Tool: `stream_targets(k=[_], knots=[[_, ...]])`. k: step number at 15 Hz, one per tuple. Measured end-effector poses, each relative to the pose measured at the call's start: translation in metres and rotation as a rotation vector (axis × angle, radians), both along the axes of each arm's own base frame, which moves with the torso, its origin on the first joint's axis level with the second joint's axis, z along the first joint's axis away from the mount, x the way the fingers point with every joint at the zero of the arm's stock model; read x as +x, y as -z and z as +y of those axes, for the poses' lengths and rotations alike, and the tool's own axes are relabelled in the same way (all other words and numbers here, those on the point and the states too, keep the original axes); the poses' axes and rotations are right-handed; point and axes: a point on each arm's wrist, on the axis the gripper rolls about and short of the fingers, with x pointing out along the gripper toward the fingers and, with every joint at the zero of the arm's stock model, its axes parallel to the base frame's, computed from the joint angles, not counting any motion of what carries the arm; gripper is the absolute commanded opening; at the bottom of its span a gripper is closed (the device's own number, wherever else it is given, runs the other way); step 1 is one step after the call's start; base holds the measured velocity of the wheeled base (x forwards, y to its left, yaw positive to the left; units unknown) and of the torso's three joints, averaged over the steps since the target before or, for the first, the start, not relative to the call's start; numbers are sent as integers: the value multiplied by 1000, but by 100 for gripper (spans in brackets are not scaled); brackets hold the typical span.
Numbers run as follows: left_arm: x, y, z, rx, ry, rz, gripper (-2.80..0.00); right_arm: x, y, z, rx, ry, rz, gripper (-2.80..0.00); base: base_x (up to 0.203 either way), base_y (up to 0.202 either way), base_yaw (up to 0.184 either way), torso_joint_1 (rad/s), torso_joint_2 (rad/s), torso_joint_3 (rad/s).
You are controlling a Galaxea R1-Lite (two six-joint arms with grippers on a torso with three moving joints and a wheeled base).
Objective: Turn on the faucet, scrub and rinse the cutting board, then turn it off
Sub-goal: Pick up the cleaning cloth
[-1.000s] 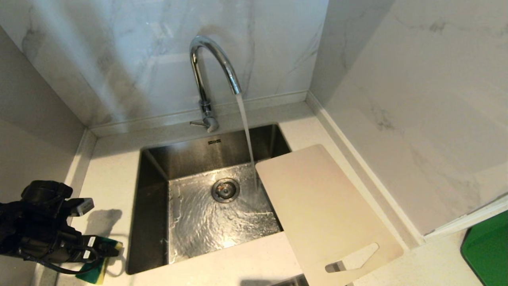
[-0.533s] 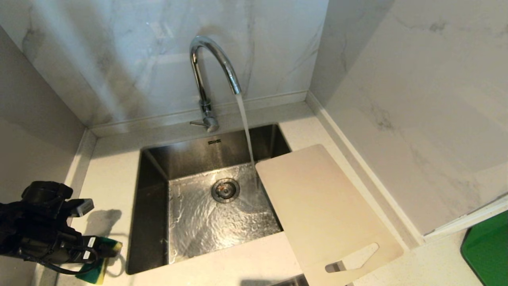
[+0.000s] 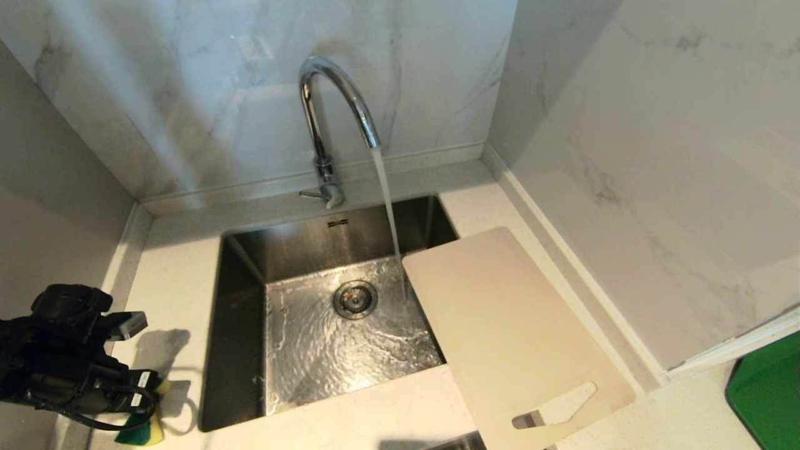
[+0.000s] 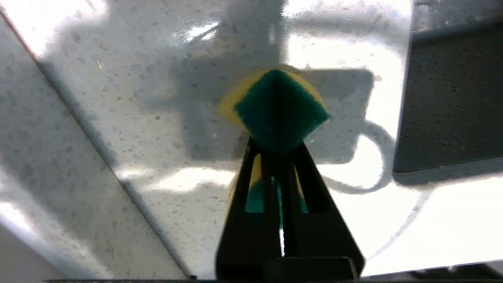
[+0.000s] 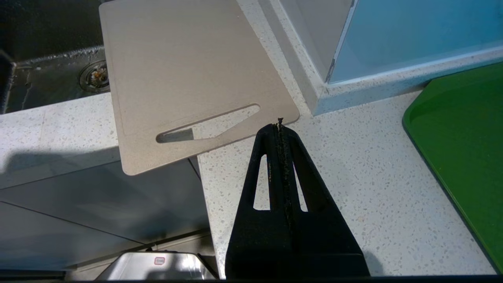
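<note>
Head view looks steeply down on the sink (image 3: 244,325). Wrist views sit close above the table (image 5: 353,177). Right wrist and head share the cutting board (image 5: 177,78).

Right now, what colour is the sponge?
Green scrubbing side over yellow foam, sponge; clearest in the left wrist view.

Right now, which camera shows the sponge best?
The left wrist view: the sponge fills the middle, pinched in the left hand. The head view shows only a corner under the arm; the right wrist view shows none.

Kitchen: steel sink (image 3: 240,325), marble-look walls (image 3: 656,156)
</note>
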Motion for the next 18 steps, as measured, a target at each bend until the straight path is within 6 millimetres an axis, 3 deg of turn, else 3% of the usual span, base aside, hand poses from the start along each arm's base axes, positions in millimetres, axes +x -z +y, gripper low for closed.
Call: stream_targets(k=[12, 18], knots=[[5, -27, 14, 17, -48, -113, -280, 0, 0, 0, 0, -1, 0, -280, 0, 0, 0, 0, 0, 0], [10, -59, 43, 53, -128, -225, -280, 0, 0, 0, 0, 0, 0, -280, 0, 0, 0, 0, 0, 0]])
